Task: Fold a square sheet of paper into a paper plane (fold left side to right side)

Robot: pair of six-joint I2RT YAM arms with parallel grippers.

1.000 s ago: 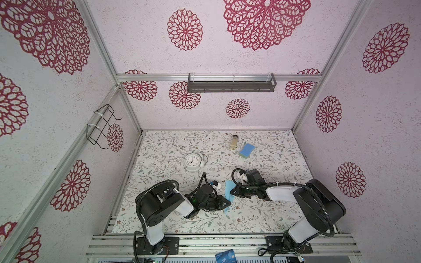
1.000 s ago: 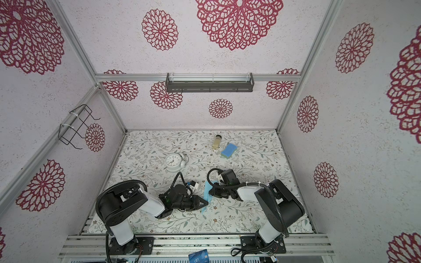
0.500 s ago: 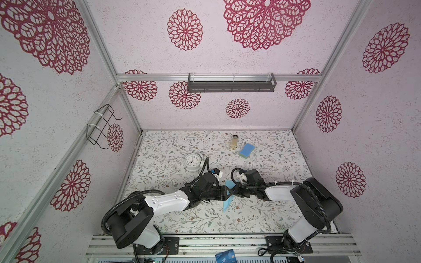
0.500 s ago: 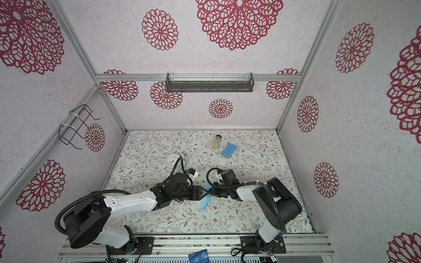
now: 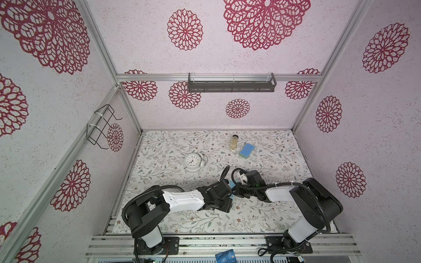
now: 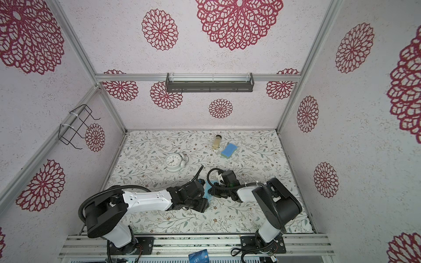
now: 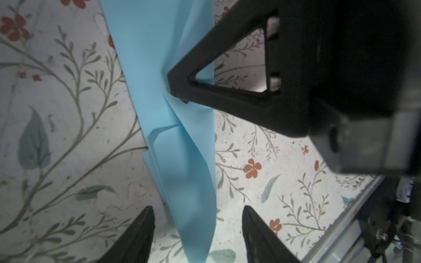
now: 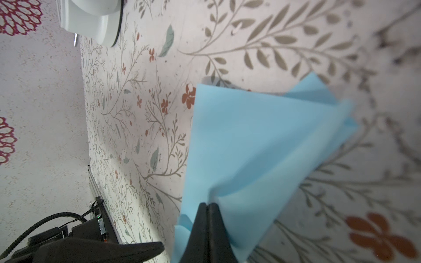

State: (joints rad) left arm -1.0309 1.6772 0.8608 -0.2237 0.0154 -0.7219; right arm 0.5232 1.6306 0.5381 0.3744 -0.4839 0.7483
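The square sheet of paper is folded into a long light blue dart, the paper plane (image 7: 173, 148). My right gripper (image 8: 208, 206) is shut on its layered middle, and one of its black fingers (image 7: 180, 88) shows pinching the fold in the left wrist view. The plane's wide rear end (image 8: 250, 141) fans out beyond the grip. My left gripper (image 7: 197, 210) is open, with the plane's narrow nose lying between its fingers and touching neither. In both top views only a blue sliver (image 5: 230, 182) (image 6: 207, 192) shows between the two wrists; the left gripper (image 5: 225, 203) sits just in front of the right gripper (image 5: 237, 193).
A white clock (image 5: 192, 162) stands left of centre behind the arms. A blue sponge (image 5: 246, 150) and a small jar (image 5: 234, 142) lie at the back. A dark blue card (image 5: 225, 258) rests on the front rail. A wire rack (image 5: 101, 126) hangs on the left wall.
The left arm has stretched out from its folded pose toward the centre. Its gripper has opened wide round the plane's nose. The right gripper has stayed shut on the paper in place.
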